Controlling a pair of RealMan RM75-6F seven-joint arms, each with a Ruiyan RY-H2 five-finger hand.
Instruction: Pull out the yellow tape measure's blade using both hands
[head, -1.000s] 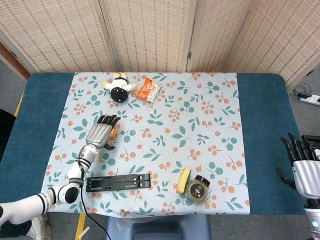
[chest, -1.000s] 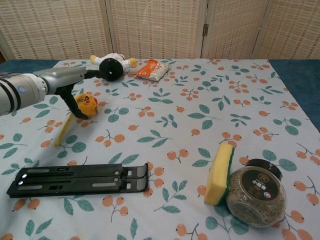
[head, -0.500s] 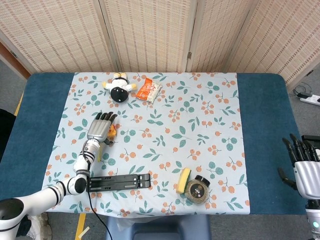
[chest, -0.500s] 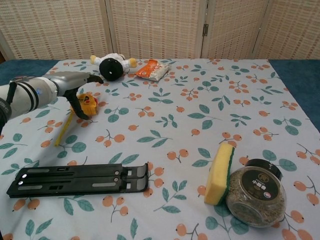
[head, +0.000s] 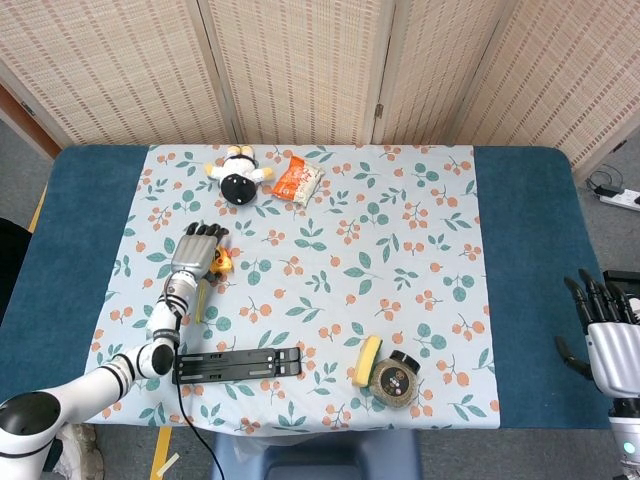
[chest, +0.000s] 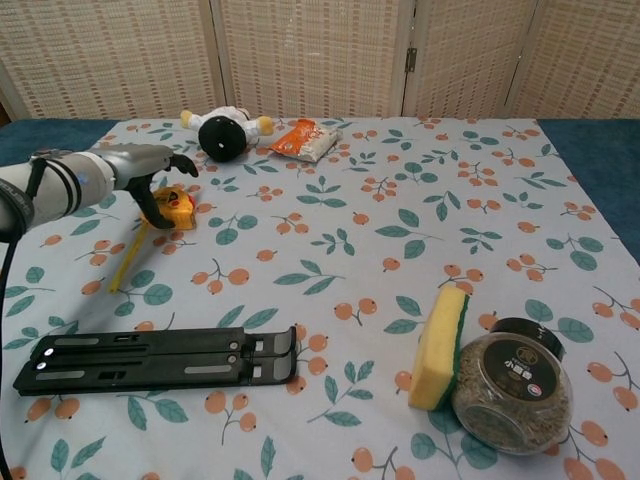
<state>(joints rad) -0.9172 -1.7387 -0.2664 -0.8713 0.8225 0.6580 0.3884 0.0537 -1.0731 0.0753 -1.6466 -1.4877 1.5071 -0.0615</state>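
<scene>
The yellow tape measure (head: 222, 262) (chest: 178, 205) lies on the floral cloth at the left. A short length of its yellow blade (chest: 128, 258) (head: 199, 300) stretches along the cloth toward the front edge. My left hand (head: 198, 250) (chest: 150, 170) hovers over the case's left side, with its fingers arched above it and the thumb hanging down beside it. I see no firm grip on the case. My right hand (head: 608, 335) stays off the table's right edge with its fingers spread and holds nothing. It does not appear in the chest view.
A black folding stand (head: 237, 364) (chest: 155, 358) lies near the front left. A yellow sponge (head: 367, 360) (chest: 440, 347) leans on a jar (head: 395, 380) (chest: 510, 385) at the front right. A plush doll (head: 240, 178) (chest: 222, 132) and an orange snack bag (head: 297, 180) (chest: 305, 139) lie at the back.
My left hand has slid left and slightly back, uncovering more of the tape measure. The right hand has sunk a little lower at the frame edge.
</scene>
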